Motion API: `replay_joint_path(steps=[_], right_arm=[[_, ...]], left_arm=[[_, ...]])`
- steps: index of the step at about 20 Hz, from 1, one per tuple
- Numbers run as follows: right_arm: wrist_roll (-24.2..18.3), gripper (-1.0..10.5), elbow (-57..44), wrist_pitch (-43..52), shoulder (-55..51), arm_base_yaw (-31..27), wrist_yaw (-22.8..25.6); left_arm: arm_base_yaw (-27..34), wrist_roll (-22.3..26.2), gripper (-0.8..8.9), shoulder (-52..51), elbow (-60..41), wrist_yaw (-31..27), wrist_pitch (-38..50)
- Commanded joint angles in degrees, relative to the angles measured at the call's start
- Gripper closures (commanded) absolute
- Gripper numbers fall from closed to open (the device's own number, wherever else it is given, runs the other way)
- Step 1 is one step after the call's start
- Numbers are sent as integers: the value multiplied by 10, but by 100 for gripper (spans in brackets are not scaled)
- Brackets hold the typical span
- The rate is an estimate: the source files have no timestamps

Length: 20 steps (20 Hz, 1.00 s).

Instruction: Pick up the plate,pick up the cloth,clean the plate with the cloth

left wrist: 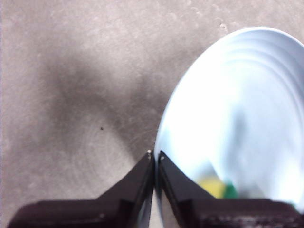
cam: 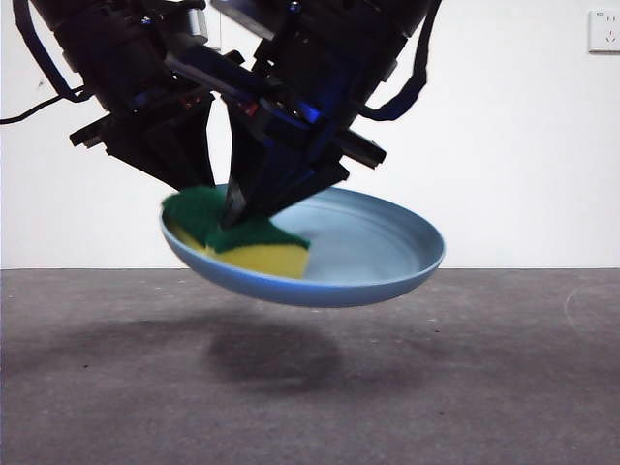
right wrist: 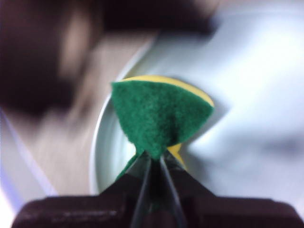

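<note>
Left gripper [left wrist: 155, 156] clamped on round light-blue plastic plate [cam: 387, 257] rim, held above grey table [cam: 484, 387], right gripper [right wrist: 154, 161] pinching yellow-and-green sponge cloth [cam: 247, 242] inside plate, white wall [cam: 523, 145], wall socket [cam: 604, 31] behind.

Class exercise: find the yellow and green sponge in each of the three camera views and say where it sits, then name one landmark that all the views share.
Front view: the sponge lies in the raised plate, at its left, under the right gripper.
Left wrist view: only a yellow-green sliver beside the left gripper, which grips the plate's rim.
Right wrist view: centre, pinched green side up.
Shared landmark: the light-blue plate.
</note>
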Motion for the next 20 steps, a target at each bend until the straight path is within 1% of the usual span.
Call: replay_joint_path(steps=[1, 2, 3, 6, 8, 9, 11, 17, 18, 20], right_arm=[[2, 958, -3, -64, 9, 2, -1], [2, 958, -3, -88, 9, 2, 7], [2, 958, -3, -108, 9, 1, 31], [-5, 958, -3, -143, 8, -10, 145], [-6, 958, -3, -139, 8, -21, 207], [-6, 958, -3, -131, 8, -29, 233], [-6, 958, -3, -111, 8, -43, 255], [-6, 958, -3, -2, 8, -79, 243], [-6, 958, -3, 15, 8, -81, 229], [-5, 958, -3, 52, 8, -85, 175]], left_arm=[[19, -4, 822, 0, 0, 12, 9], [26, -4, 822, 0, 0, 16, 6], [35, -3, 822, 0, 0, 30, 4], [55, -2, 822, 0, 0, 71, -2], [56, 3, 822, 0, 0, 85, -12], [56, 10, 822, 0, 0, 92, -19], [56, 14, 822, 0, 0, 102, -31], [48, 18, 822, 0, 0, 145, -41], [47, 18, 822, 0, 0, 147, -40], [46, 17, 822, 0, 0, 147, -35]])
